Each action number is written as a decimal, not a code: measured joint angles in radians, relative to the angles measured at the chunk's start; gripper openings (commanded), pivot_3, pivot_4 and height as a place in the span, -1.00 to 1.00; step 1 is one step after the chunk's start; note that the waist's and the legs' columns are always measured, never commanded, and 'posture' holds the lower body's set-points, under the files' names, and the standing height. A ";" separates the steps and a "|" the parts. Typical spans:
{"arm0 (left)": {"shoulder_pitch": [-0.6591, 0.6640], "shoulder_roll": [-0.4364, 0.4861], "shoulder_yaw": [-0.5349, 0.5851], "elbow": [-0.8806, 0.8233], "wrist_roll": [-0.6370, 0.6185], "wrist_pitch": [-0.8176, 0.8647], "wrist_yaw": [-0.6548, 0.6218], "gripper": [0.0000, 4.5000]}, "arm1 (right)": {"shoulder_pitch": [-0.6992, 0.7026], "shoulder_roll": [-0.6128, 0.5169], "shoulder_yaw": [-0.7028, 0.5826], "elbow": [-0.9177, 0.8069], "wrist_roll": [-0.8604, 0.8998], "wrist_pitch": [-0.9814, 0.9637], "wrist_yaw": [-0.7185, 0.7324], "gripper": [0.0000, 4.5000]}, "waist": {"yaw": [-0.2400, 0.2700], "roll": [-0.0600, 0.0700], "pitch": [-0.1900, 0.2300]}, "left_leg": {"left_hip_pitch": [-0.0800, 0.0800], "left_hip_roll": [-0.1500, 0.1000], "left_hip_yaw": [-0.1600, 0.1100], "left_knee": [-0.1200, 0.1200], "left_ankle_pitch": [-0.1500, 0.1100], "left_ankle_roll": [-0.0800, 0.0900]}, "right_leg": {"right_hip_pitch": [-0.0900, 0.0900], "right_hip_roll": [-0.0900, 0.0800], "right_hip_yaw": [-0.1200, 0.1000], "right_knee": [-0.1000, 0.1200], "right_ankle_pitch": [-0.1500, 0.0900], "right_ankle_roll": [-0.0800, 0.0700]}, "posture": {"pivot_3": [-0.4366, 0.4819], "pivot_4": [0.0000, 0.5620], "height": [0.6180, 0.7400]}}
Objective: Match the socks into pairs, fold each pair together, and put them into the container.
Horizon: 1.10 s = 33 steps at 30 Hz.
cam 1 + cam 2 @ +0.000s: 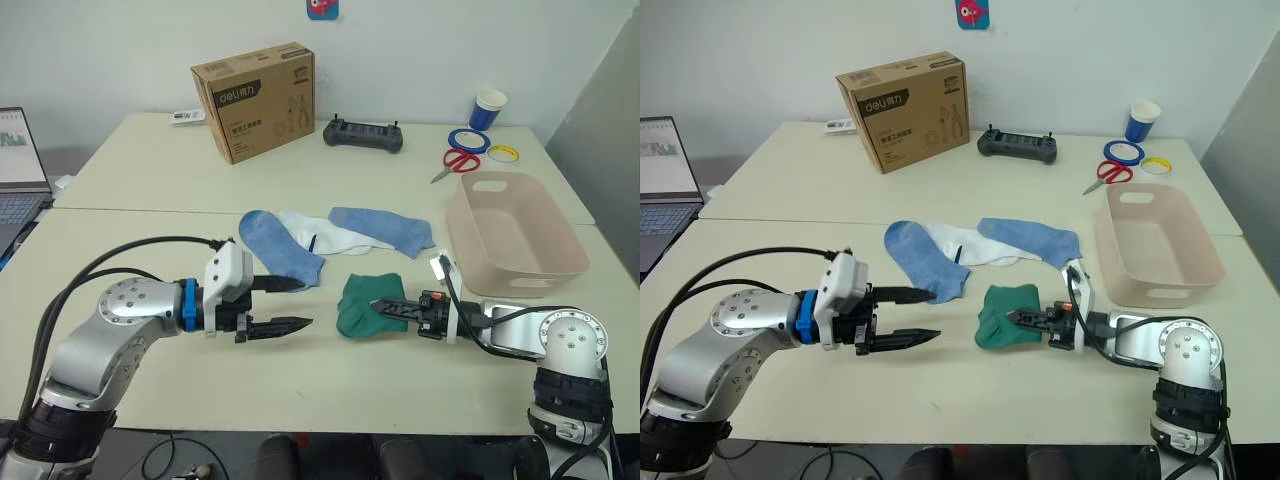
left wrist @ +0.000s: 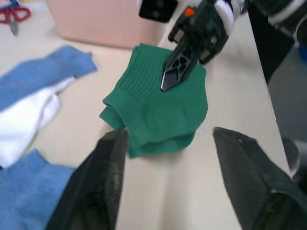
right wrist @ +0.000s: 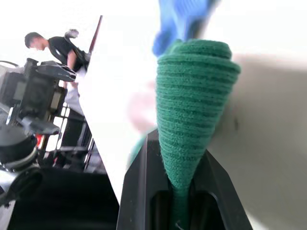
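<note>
Right gripper (image 1: 384,305) pinches the folded green socks (image 1: 362,303) beside the pink basin (image 1: 512,236).
The bundle's long axis runs toward the table's far edge; left gripper (image 1: 286,305) spread, holding nothing; yellow tape visible.

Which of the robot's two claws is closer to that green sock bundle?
The right. The right gripper is clamped on the green socks, while the left gripper is open on the far side of them, a short gap away.

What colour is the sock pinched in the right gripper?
Dark green, ribbed knit. The sock shows best in the right wrist view, clamped in the right gripper.
</note>
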<state>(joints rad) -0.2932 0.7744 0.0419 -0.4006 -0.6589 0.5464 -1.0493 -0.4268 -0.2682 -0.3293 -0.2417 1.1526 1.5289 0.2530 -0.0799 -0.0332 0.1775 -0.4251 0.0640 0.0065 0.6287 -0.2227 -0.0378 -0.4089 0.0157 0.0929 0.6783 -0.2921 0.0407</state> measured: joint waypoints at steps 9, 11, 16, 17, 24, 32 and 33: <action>-0.334 -0.190 -0.011 0.026 -0.076 0.123 0.218 0.99 | -0.130 -0.149 0.034 -0.116 -0.152 -0.253 -0.013 -1.00 | -0.001 -0.001 0.001 | -0.001 -0.002 0.001 0.001 0.000 0.000 | 0.000 0.001 0.003 -0.001 0.001 0.002 | -0.05 -0.47 1.00; -0.374 -0.220 -0.044 0.055 -0.045 0.119 0.232 0.99 | -0.211 -0.207 0.022 -0.082 -0.195 -0.306 -0.015 -1.00 | 0.000 0.000 0.002 | -0.001 -0.002 0.000 0.001 0.000 0.000 | 0.000 0.001 0.003 0.000 0.001 0.002 | -0.05 -0.47 1.00; -0.517 -0.299 -0.119 0.143 0.034 0.072 0.234 0.99 | -0.362 -0.418 0.073 -0.001 -0.408 -0.489 0.020 -1.00 | 0.017 0.000 0.002 | -0.001 -0.002 0.001 0.001 0.000 0.000 | 0.000 0.001 0.003 -0.002 0.001 0.002 | -0.05 -0.47 1.00; -0.532 -0.317 -0.127 0.158 0.043 0.061 0.233 0.99 | -0.366 -0.456 0.107 0.012 -0.460 -0.529 0.037 -1.00 | 0.021 0.000 0.002 | -0.001 -0.002 0.002 0.001 0.000 0.000 | 0.000 0.001 0.003 -0.003 0.001 0.001 | -0.05 -0.47 1.00; -0.615 -0.414 -0.199 0.280 0.108 0.030 0.213 0.99 | -0.311 -0.741 0.447 0.179 -0.920 -0.975 0.272 -1.00 | 0.027 0.000 0.002 | -0.002 -0.003 0.004 0.002 0.000 0.000 | -0.001 0.000 0.005 -0.004 0.002 0.001 | -0.05 -0.47 1.00; -0.672 -0.461 -0.235 0.335 0.171 -0.010 0.165 0.99 | -0.311 -0.854 0.581 0.456 -1.270 -1.385 0.439 -1.00 | 0.025 0.002 0.003 | -0.001 -0.003 0.005 0.002 0.001 -0.001 | -0.001 0.000 0.006 -0.001 0.003 0.000 | -0.05 -0.47 1.00; -0.671 -0.461 -0.235 0.333 0.173 -0.010 0.164 0.99 | -0.306 -0.856 0.588 0.461 -1.284 -1.398 0.454 -1.00 | 0.025 0.002 0.003 | 0.000 -0.002 0.004 0.002 0.001 -0.001 | -0.001 0.000 0.005 0.000 0.003 0.000 | -0.05 -0.47 1.00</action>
<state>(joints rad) -0.9642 0.3131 -0.1929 -0.0672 -0.4863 0.5362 -0.8852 -0.7323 -1.1240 0.2590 0.2195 -0.1314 0.1306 0.7071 -0.0552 -0.0312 0.1810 -0.4255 0.0615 0.0108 0.6309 -0.2221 -0.0385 -0.4094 0.0155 0.0983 0.6780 -0.2893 0.0403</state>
